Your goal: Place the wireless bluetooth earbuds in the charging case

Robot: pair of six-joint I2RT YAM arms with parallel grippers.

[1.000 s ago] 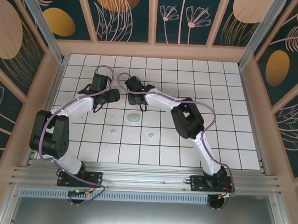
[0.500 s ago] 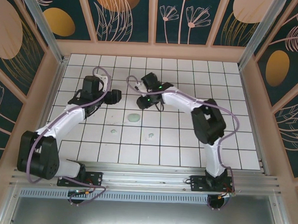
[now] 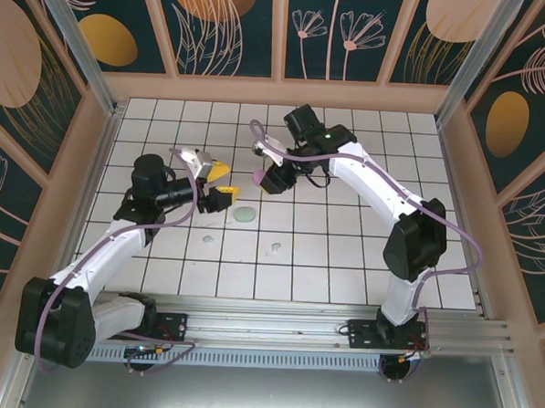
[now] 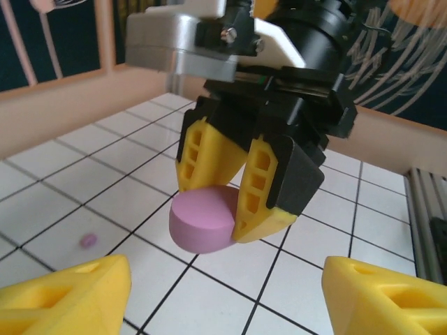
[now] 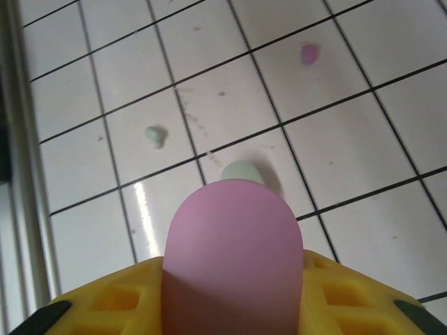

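Two fingers of the left claw (image 3: 220,185) are being held wide apart with nothing between them. Near it, a mint earbud (image 3: 207,241) is lying on the counter (image 3: 342,262), then a mint case (image 3: 244,215). A pale purple case (image 4: 202,223) is being pinched clear of the counter by the right claw (image 4: 222,209), with a purple earbud (image 4: 88,241) lying nearby and a second mint earbud (image 3: 276,248) farther right. Each bud is being judged light, hard and slippery, best nipped across its fattest part.

The right gripper (image 3: 262,177) now sits farther back and right, the purple case (image 3: 256,177) visible in its jaws. The left gripper (image 3: 220,185) now points rightward at it, elbow drawn toward the base.
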